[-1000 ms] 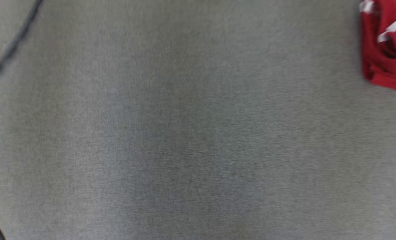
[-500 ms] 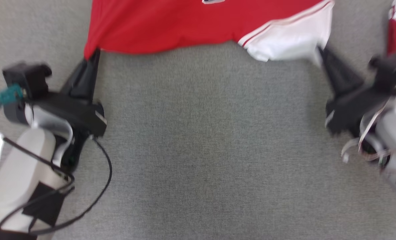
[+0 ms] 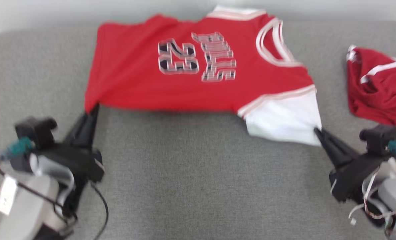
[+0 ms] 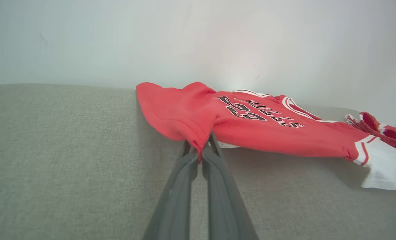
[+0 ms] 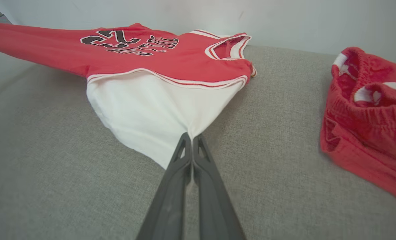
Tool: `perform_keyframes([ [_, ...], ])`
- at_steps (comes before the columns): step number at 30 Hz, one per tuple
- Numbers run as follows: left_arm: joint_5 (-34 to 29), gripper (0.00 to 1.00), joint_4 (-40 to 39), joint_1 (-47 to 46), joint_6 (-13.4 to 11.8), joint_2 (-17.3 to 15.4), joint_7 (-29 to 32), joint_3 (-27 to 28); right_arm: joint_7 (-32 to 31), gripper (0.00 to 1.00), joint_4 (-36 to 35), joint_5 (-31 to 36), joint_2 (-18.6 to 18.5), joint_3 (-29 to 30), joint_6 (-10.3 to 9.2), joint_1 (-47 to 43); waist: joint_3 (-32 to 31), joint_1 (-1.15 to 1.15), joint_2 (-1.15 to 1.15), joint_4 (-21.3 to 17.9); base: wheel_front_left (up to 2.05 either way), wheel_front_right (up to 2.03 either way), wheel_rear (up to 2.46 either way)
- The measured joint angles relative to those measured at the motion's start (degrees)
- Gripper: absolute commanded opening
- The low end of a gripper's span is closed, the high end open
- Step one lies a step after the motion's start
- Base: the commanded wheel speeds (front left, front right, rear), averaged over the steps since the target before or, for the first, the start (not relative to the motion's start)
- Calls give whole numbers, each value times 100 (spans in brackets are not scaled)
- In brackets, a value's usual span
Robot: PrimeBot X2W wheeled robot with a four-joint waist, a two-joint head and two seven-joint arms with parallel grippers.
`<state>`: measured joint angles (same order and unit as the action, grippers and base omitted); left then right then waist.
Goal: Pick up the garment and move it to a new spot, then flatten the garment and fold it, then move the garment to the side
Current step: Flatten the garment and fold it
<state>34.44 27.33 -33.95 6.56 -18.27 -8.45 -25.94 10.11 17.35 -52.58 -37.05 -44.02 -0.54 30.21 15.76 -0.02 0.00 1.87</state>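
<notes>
Plain indoor work spot; grey woven upholstery surface [image 3: 191, 186] runs up to a bare pale wall [image 4: 198, 40].

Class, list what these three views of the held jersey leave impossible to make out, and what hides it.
- Head view: the second red garment is cut off by the right edge.
- Left wrist view: the hem drapes over the left gripper, hiding how much cloth its jaws pinch.

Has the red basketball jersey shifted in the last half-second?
Yes. The red basketball jersey is closer to the crumpled red shorts beside it, so it has shifted toward the robot's right; the camera tilted too.
</notes>
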Motion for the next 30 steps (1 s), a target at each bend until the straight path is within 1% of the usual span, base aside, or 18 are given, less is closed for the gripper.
perform_keyframes([
  [2, 5, 0, 1, 369, -7, 0, 2, -96, -170, 0, -163, -155, -58, -30, -101, -309, -252, 0, 0, -19, 0, 0, 0],
  [5, -22, 0, 1, 719, -112, -9, 45, -212, -372, 0, -309, -355, -141, -99, -170, -695, -505, 0, 0, -39, 0, 0, 0],
  [7, -24, 0, -8, 968, -160, 0, 77, -282, -470, 0, -430, -497, -191, -124, -255, -1006, -675, -1, -1, -50, 0, 0, 0],
  [9, -29, 0, -16, 1216, -245, 0, 93, -322, -567, 0, -525, -623, -246, -145, -301, -1255, -846, -1, -1, -57, 0, 0, 0],
  [13, -11, 0, -81, 1733, -312, -38, 147, -365, -744, 0, -818, -945, -383, -126, -367, -1687, -1188, 0, -1, -68, 0, 0, 0],
  [18, 14, 0, -385, 2350, -463, -49, 296, -455, -964, 0, -1200, -1299, -639, -102, -506, -2293, -1570, 0, -1, -75, 0, 0, 0],
  [19, 48, 0, -447, 2430, -492, -51, 300, -450, -1014, 0, -1248, -1368, -667, -103, -510, -2381, -1632, 0, -1, -75, 0, 0, 0],
  [24, 38, 0, -602, 2622, -659, -175, 497, -508, -1194, 0, -1438, -1595, -737, -133, -611, -2827, -1829, 0, -1, -28, 0, 0, 0],
  [30, 57, 0, -669, 2930, -809, -179, 653, -516, -1376, 0, -1529, -1592, -720, -199, -653, -2874, -1835, 1, 0, 38, 0, 0, 0],
])
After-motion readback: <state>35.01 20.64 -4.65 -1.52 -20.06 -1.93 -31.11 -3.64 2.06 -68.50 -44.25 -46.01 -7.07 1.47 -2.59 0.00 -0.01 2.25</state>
